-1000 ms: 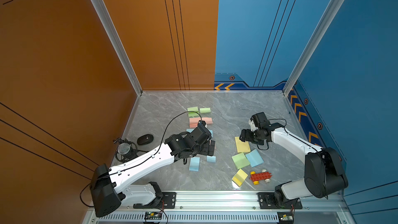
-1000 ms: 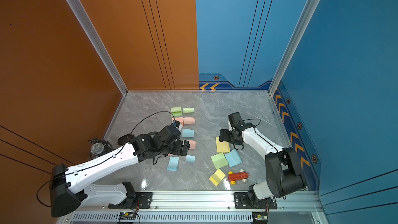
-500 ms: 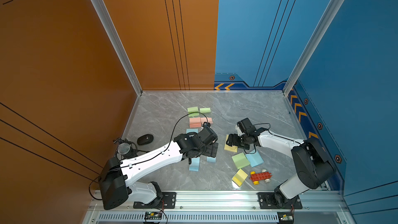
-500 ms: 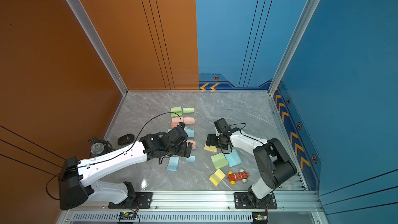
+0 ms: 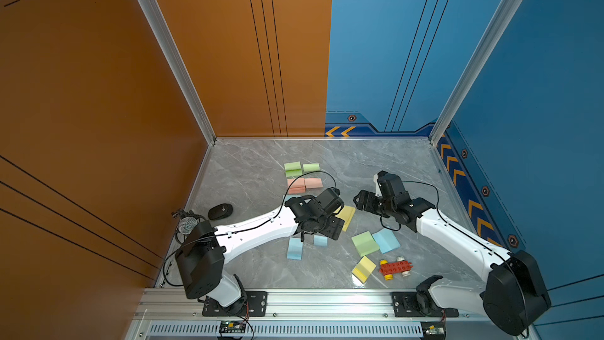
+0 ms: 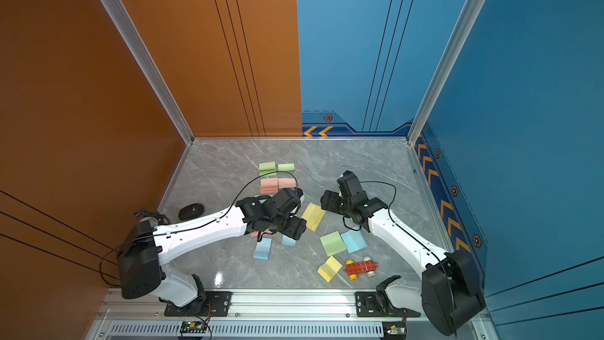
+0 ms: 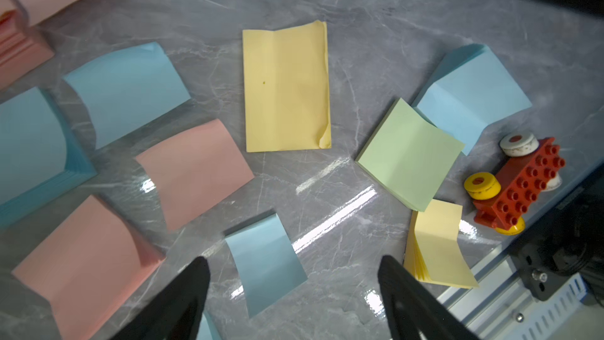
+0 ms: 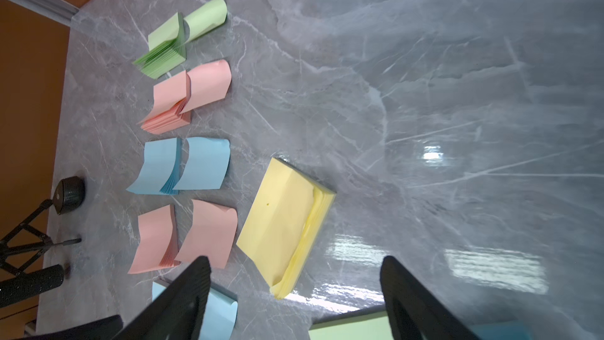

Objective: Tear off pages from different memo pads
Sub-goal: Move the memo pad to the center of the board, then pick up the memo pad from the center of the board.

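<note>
The marble table (image 5: 255, 171) carries the memo pads (image 5: 295, 185) and the torn pages (image 8: 206, 237). The landmark is the central yellow pad (image 5: 349, 214), lying flat between the two grippers. To its left run paired rows, each a pad with a loose page beside it, in green, pink and blue. To its right and toward the rail (image 5: 327, 299) sit a green pad (image 5: 365, 243), a blue pad (image 5: 386, 240), a second yellow pad (image 5: 363, 269) and, farthest, the red toy brick car (image 5: 395, 267).

Handling (judged): each pad is a light, soft block. It is likely to slide on the polished stone or lift with its sheet, so one gripper should pin it near the bound edge. A page is thin, limp and easily creased. The landmark's top sheets stand ruffled along one edge, and that free edge, away from the binding, is the place to pinch a single sheet.

Pose: the left arm (image 5: 258, 228) reaches in from the landmark's left, wrist bent down. The left gripper (image 7: 294, 266) is raised above the table on the landmark's rail side. Its fingers (image 7: 196, 276) are spread and hold nothing, with a blue page (image 7: 264, 263) lying below them. The right arm (image 5: 457, 243) comes in from the right. The right gripper (image 8: 294, 263) hovers just beside the landmark's right edge, likewise spread and empty.
</note>
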Controlling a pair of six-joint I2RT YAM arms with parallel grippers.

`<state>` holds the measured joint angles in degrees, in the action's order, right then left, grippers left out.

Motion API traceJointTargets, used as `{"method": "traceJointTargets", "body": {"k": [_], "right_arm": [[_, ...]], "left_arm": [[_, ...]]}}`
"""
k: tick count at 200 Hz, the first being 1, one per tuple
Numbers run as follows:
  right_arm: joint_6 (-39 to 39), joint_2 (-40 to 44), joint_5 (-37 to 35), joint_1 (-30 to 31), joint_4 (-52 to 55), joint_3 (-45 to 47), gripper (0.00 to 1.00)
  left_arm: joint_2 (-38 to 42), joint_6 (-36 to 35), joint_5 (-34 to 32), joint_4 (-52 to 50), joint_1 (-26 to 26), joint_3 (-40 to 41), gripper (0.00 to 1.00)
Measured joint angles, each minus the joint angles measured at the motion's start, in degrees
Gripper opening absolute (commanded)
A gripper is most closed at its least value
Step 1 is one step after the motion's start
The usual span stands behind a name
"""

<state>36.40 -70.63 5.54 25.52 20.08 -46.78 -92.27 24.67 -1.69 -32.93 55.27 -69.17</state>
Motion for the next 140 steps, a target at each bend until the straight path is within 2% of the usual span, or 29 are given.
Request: {"method": "traceJointTargets", "body": {"k": [13, 31, 41, 48, 140], "right_arm": [[-0.85, 1.86, -0.59, -0.79, 1.36, 1.11, 0.84], [-1.81, 4.09, -0.96, -1.11, 2.78, 2.89, 0.84], [-2.14, 4.98, -1.07, -1.18, 3.58, 3.48, 0.84], [-2.38, 5.42, -1.11, -1.22, 4.0, 3.69, 0.84], [-3.65, 6.32, -1.09, -1.97, 4.5, 3.82, 0.84]], "left_arm": [[-3.3, -2.34, 0.72, 0.66, 0.22, -1.77, 0.68], [-5.75, -5.4, 0.74, 0.87, 0.61, -2.6, 0.54], [-6.73, -6.69, 0.76, 0.87, 0.7, -2.97, 0.42], [-7.45, -7.74, 0.76, 0.9, 0.74, -3.37, 0.38], [-16.31, -13.57, 0.42, 1.46, 0.96, -9.73, 0.34]]}}
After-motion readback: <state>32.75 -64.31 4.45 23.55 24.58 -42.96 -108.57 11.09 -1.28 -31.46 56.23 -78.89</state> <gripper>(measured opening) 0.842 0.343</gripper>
